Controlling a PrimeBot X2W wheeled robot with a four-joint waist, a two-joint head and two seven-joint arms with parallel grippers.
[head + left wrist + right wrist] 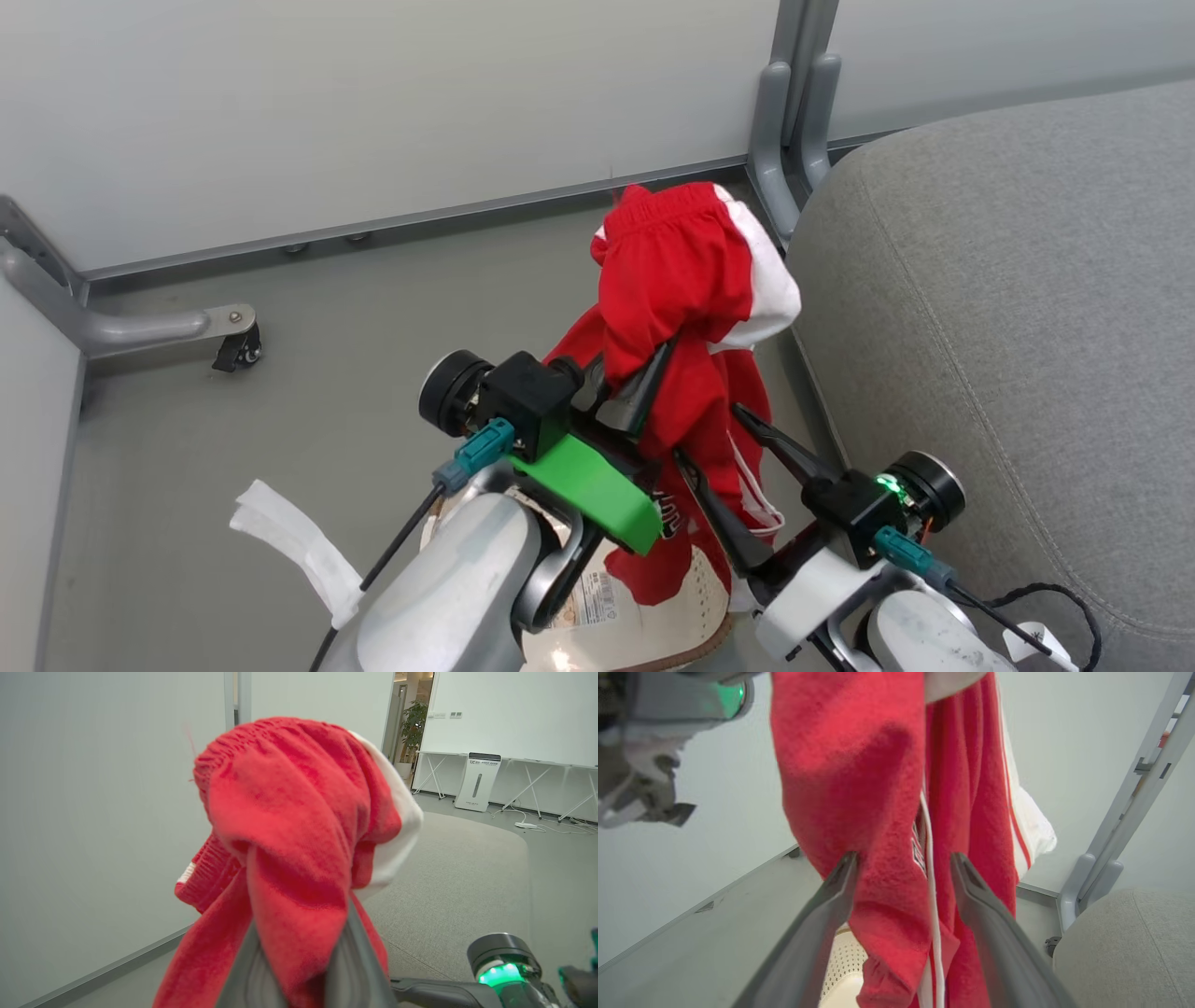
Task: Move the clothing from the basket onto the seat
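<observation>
The red clothing (686,280) with white panels hangs in the air, bunched over my left gripper (653,359), which is shut on it. In the left wrist view the clothing (299,826) covers the fingertips. Its lower end dangles into the cream perforated basket (714,611) under my arms. My right gripper (709,432) is open just right of the hanging fabric. In the right wrist view the clothing (878,779) drops between that gripper's (903,858) spread fingers, with the basket (845,961) below. The grey seat (1008,308) lies close on the right.
A pale partition wall runs behind, with a grey metal post (794,112) by the seat's corner and a castor foot (233,341) on the left. A white strip (299,551) hangs from my left arm. Beyond the seat (458,877) stands a white appliance (476,781).
</observation>
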